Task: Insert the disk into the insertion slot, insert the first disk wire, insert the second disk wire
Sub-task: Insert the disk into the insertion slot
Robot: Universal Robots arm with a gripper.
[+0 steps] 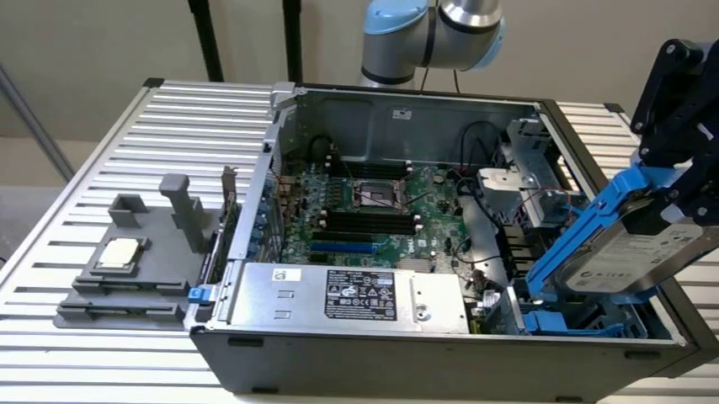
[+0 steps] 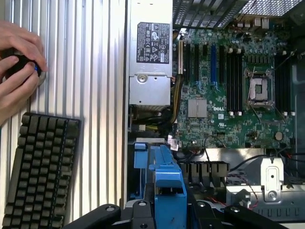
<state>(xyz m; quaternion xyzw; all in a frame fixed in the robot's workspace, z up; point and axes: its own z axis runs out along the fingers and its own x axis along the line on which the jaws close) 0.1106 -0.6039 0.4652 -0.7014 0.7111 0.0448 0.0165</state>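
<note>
Ribbed table, open case, fingers gripping tilted disk above insertion slot

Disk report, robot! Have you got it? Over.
Gripper shut on disk, held tilted over the case. Disk not yet in insertion slot. Wires lie close by the slot.

The disk is matt silver metal, its carrier glossy blue plastic, the table ribbed metal.
</note>
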